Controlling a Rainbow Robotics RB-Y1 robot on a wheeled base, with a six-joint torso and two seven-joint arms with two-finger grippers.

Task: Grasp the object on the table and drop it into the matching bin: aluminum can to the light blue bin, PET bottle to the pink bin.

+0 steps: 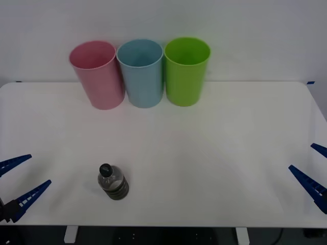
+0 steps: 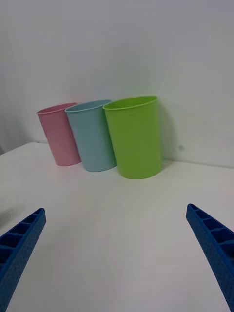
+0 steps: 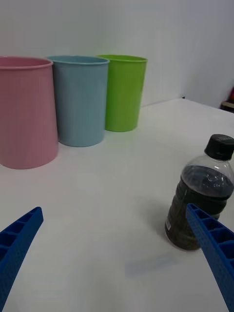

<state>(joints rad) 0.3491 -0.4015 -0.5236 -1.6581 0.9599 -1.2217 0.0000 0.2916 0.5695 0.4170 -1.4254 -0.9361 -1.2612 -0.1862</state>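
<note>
PET bottle [image 1: 113, 182] stands upright on the near left part of the table [image 1: 214, 153], black cap up, its long axis vertical, with bare tabletop all round it. Far behind it, three bins stand in a touching row: pink bin [image 1: 98, 75] leftmost, light blue bin [image 1: 141, 72] in the middle, green bin [image 1: 186, 70] on the right. Left gripper [image 1: 18, 185] hovers spread wide, holding nothing, just left of the bottle. Right gripper [image 1: 312, 171] waits at the near right edge, likewise spread and holding nothing.

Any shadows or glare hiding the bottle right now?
Front view: the small clear plastic bottle with black cap stands in even light, with no glare on the white table. Left wrist view: it casts a faint shadow, outline clear beside the left gripper.
</note>
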